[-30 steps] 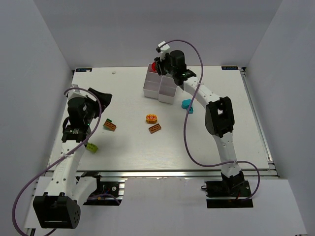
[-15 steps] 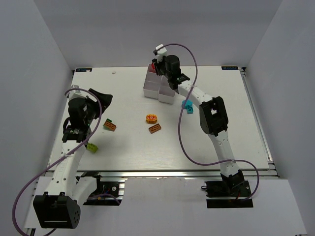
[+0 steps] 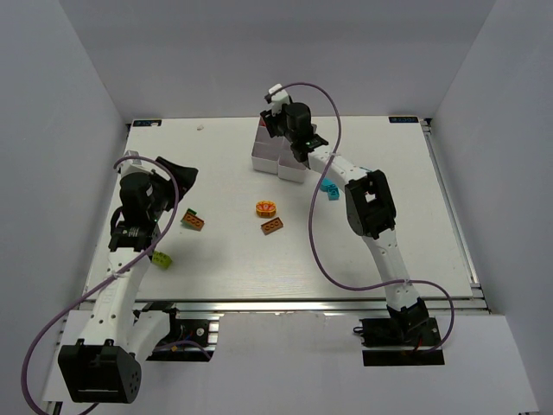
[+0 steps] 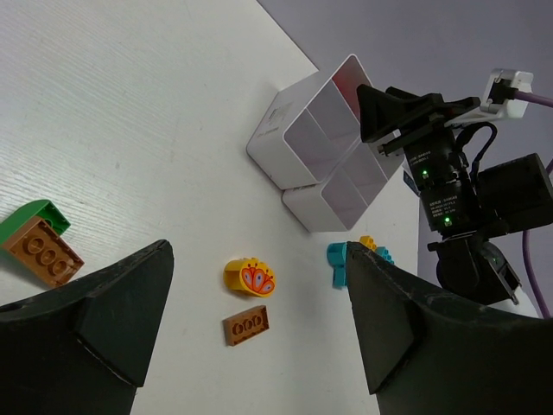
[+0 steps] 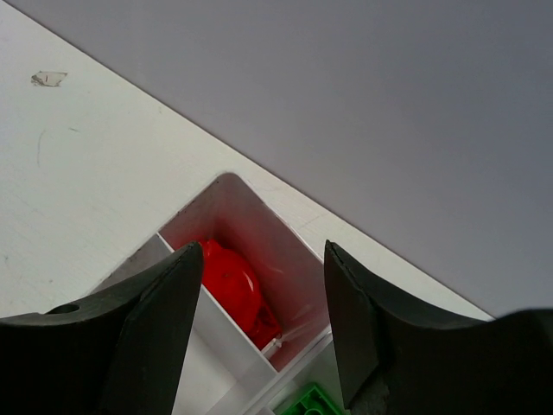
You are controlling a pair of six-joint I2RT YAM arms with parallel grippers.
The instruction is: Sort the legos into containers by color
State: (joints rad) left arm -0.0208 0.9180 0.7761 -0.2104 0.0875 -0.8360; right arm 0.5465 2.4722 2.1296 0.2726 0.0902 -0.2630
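A glossy red rounded plastic brick (image 5: 229, 281) lies in a corner compartment of the white plastic bins (image 5: 270, 226), beneath the right gripper (image 5: 259, 259), whose fingers are spread wide and empty. The left gripper (image 4: 257, 264) gapes empty too.

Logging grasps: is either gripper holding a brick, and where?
Neither. Both the left gripper and right gripper are open and empty; the red brick lies in the bin below.
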